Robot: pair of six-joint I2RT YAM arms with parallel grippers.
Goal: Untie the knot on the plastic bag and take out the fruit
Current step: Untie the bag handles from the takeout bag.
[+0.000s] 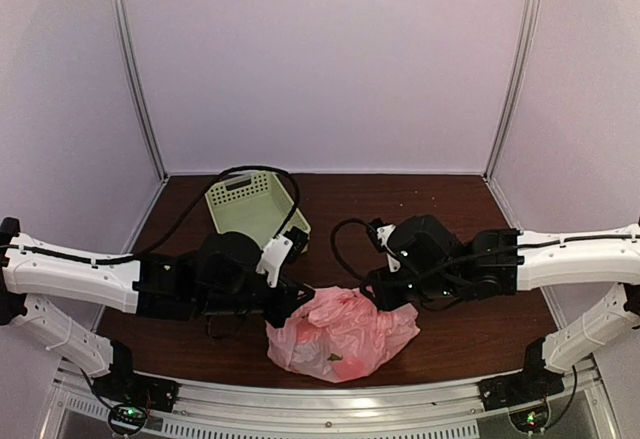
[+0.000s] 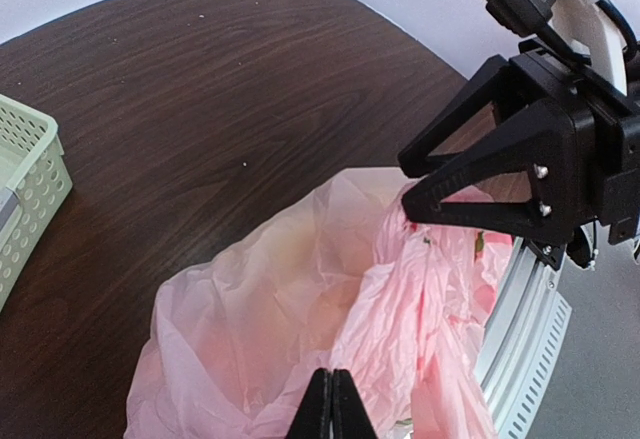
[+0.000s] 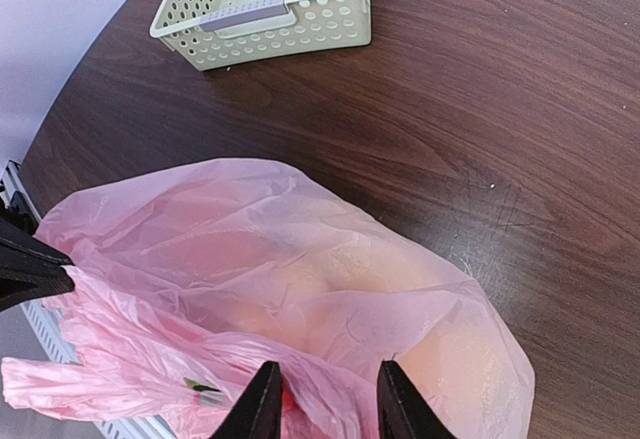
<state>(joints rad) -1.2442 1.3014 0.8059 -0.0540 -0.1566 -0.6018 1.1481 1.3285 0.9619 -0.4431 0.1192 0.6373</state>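
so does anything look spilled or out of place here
Nothing stands out: the bag lies bunched on the table with nothing spilled from it, and the basket sits upright beyond it.

On my overhead feed, a thin, crinkly pink plastic bag (image 1: 340, 334) lies slumped on the dark brown wooden table (image 1: 470, 329), close to the front rail. My left gripper (image 1: 298, 304) meets the bag's left edge and my right gripper (image 1: 388, 297) its upper right. A pale green slotted plastic basket (image 1: 250, 207) sits farther back, just behind my left arm, with a black cable (image 1: 240, 169) arching over it.
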